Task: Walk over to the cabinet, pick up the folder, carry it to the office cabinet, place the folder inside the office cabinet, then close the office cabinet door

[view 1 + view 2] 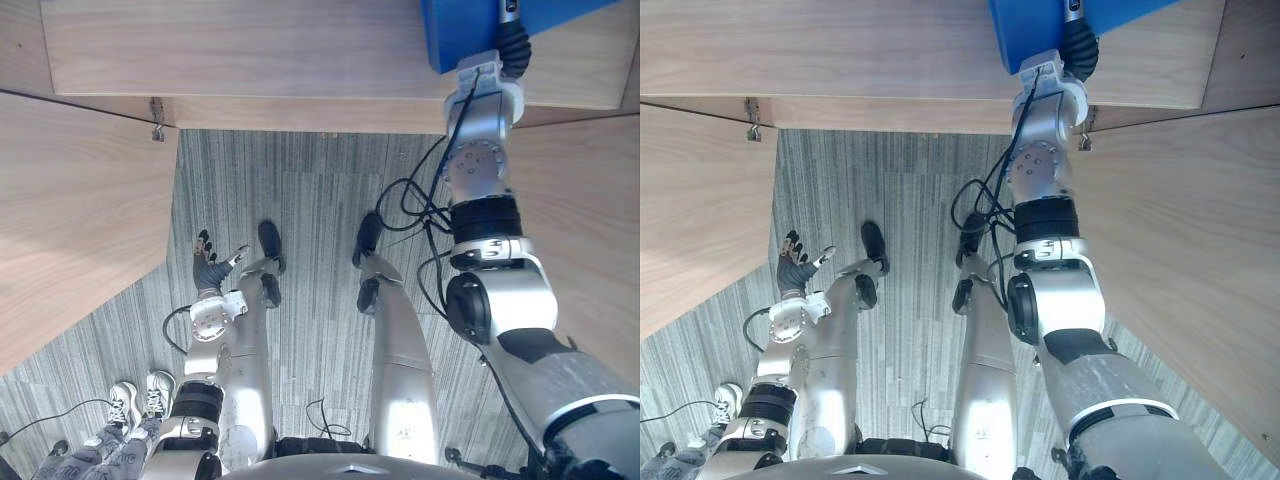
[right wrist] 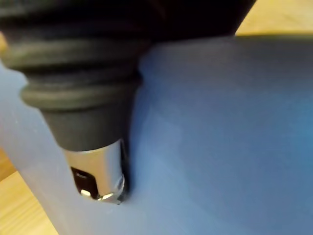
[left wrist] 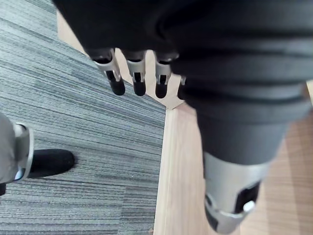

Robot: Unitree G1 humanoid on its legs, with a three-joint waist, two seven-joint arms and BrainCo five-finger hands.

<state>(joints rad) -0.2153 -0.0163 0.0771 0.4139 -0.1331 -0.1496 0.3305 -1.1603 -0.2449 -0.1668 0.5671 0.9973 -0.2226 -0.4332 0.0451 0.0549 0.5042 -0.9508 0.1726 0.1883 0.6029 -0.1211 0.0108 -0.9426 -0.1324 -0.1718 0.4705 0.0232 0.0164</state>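
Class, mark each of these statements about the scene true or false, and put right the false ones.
1. The folder is blue. True.
2. The left hand is holding the folder. False: it hangs open and holds nothing, low over the carpet, well away from the folder.
3. The right hand is up at the folder. True.
4. The floor is bare wood. False: it is grey striped carpet; the wood belongs to the cabinet.
5. A person's white shoes stand on the carpet near the robot's left arm. True.
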